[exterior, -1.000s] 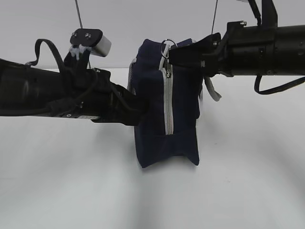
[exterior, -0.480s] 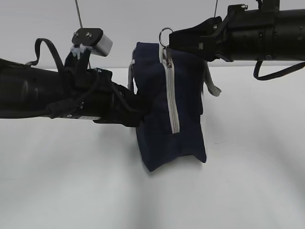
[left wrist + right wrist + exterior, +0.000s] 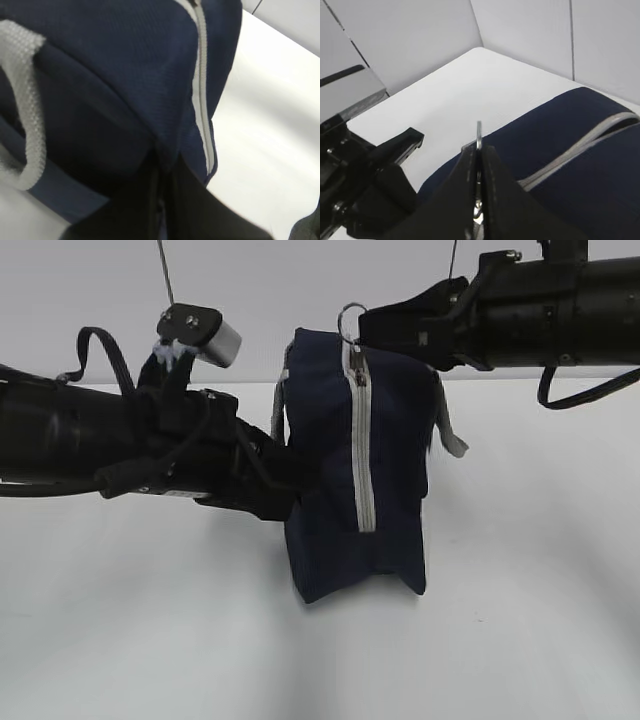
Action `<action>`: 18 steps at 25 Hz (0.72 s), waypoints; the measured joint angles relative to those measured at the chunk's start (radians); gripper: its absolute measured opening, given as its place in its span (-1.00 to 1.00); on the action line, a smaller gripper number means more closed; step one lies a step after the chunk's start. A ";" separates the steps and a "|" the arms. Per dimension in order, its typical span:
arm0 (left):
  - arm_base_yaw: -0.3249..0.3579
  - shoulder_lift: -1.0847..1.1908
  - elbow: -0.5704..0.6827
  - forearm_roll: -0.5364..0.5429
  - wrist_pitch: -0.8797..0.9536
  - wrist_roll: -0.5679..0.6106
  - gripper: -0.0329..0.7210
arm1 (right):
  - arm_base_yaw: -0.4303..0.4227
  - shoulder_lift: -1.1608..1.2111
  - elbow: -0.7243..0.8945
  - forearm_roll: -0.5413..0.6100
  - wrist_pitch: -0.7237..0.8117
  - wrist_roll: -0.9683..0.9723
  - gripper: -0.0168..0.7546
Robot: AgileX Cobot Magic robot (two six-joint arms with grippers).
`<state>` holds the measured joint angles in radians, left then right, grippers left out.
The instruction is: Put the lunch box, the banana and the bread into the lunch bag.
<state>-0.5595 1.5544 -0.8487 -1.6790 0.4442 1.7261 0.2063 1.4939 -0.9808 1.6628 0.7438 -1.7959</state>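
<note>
Navy-blue fabric, the lunch bag (image 3: 355, 465) stands on end on the white table (image 3: 520, 620), grey zipper (image 3: 360, 450) facing the camera; no readable writing shows. The right gripper (image 3: 362, 328), reaching level from the right, pinches the metal ring pull (image 3: 350, 318). The left gripper (image 3: 290, 475), arm level, clamps the bag's side fabric

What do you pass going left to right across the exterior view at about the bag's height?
Black left arm and gripper pressed against the bag's side → boxy navy-blue fabric lunch bag → its grey zipper → grey webbing handle.
</note>
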 joint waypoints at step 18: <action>0.000 0.000 0.000 0.080 0.005 0.000 -0.90 | -0.018 0.175 -0.218 -0.314 0.244 0.129 -1.00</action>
<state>-0.5595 1.5544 -0.8487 -1.5990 0.4492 1.7261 0.1887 1.6690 -1.1989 1.3492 0.9877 -1.6671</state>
